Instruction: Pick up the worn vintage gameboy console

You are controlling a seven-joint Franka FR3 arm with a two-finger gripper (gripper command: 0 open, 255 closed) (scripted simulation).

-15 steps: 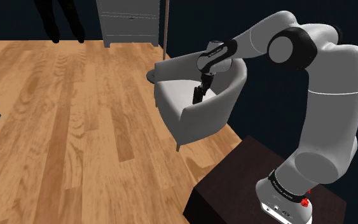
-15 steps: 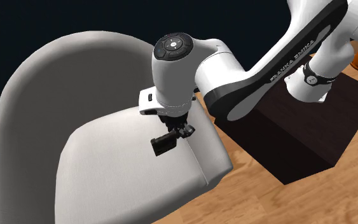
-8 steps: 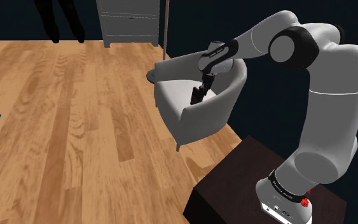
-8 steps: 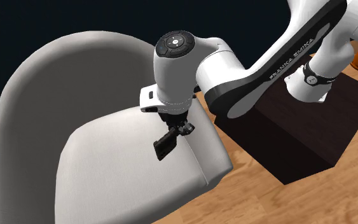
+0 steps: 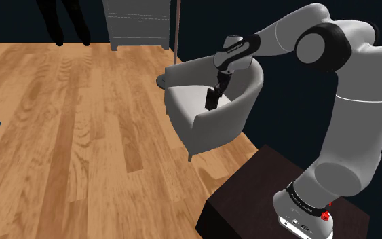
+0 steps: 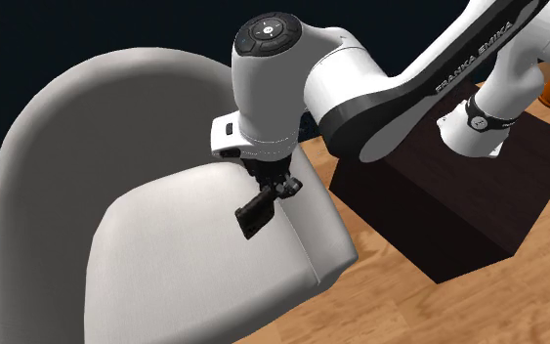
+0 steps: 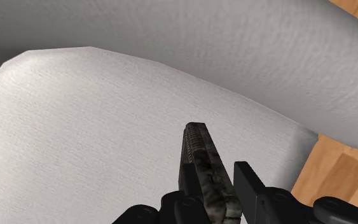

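Note:
The gameboy console (image 7: 204, 167) is a thin, mottled dark slab with grey wear marks, seen edge-on in the wrist view. My black gripper (image 7: 214, 202) is shut on it, the fingers (image 7: 248, 184) clasping its upper end. In the second exterior view the console (image 6: 257, 211) hangs tilted under the gripper (image 6: 275, 191), a little above the white armchair seat (image 6: 185, 264) and clear of it. From the shoulder view the console (image 5: 211, 99) shows as a small dark piece hanging over the seat (image 5: 193, 98), below the gripper (image 5: 216, 89).
The white armchair has a high curved back (image 6: 87, 107) and arms around the seat. My dark stand (image 5: 271, 197) is beside the chair. Wooden floor (image 5: 81, 136) spreads to the shoulder view's left. A grey cabinet (image 5: 138, 24) stands at the back, against a black area.
The arm has risen, lifting the console higher above the seat. The console has swung from nearly level to a steeper hanging tilt.

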